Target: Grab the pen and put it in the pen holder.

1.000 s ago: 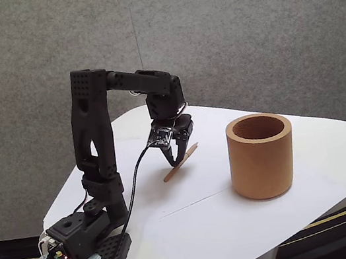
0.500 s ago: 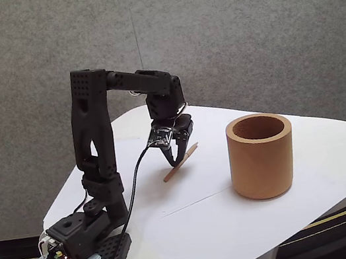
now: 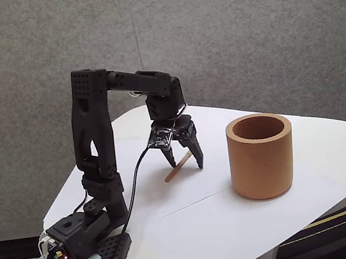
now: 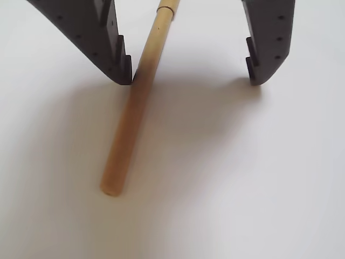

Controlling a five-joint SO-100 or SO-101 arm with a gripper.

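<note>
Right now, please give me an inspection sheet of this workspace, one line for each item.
Surface: white table, rounded edge.
Job's things: pen lying flat on the table; pen holder upright, apart from it.
Clutter: nothing seen.
Grippers: gripper down at the table, jaws open, pen against the jaw on the left in the wrist view.
Cables: black cable running down the arm.
Surroundings: grey wall panels behind.

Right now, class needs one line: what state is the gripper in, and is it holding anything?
Gripper: open, holding nothing; the pen lies on the table between its fingers, against the left one in the wrist view.
</note>
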